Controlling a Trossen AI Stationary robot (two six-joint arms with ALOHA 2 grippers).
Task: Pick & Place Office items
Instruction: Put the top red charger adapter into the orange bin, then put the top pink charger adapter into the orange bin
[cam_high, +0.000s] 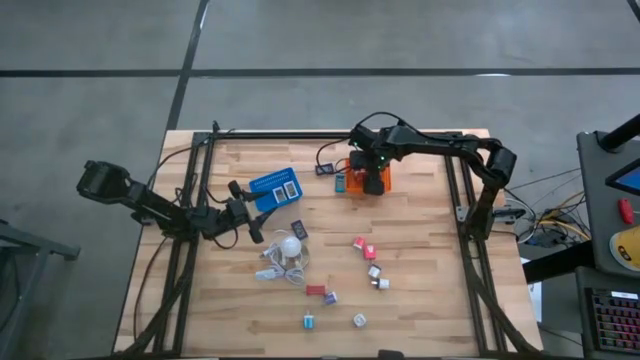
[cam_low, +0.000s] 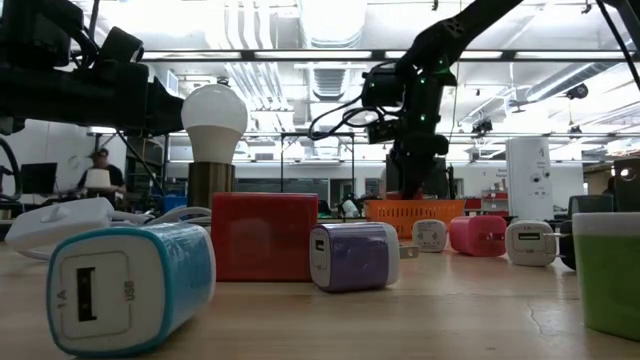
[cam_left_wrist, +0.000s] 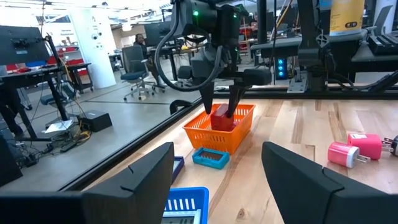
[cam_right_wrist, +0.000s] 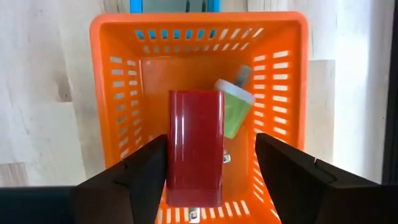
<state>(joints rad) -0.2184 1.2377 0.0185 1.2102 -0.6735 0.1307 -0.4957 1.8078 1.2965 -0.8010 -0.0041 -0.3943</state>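
While the right pincer (cam_right_wrist: 211, 171) hangs over the orange basket (cam_right_wrist: 292, 93), we find its fingers spread wide, one on each side of a red block (cam_right_wrist: 194, 146) and clear of it. We see the block still up at the basket's rim, above a green piece (cam_right_wrist: 236, 112) that lies on the basket's floor. In the left wrist view the same pincer (cam_left_wrist: 221, 102) has its fingertips on either side of the block at the basket's rim, and a small blue tray (cam_left_wrist: 210, 158) lies on the desk just beside the basket.

We note the left pincer (cam_high: 250, 222) well apart from the orange basket, near the blue basket (cam_high: 275, 187); its fingers stand open and hold nothing.

We record the remaining items loose on the desk (cam_high: 440, 290), all away from the orange basket: a pink piece (cam_high: 364, 245), a white cube (cam_high: 381, 283), a red block (cam_high: 315, 291), a bluish bit (cam_high: 310, 321) and another small cube (cam_high: 359, 320). A bulb (cam_high: 290, 247) with its white cord lies among them, nearer the blue basket.

From the low view we see a teal charger (cam_low: 130, 285), a red block (cam_low: 263, 237) and a purple charger (cam_low: 353, 256) in the foreground.
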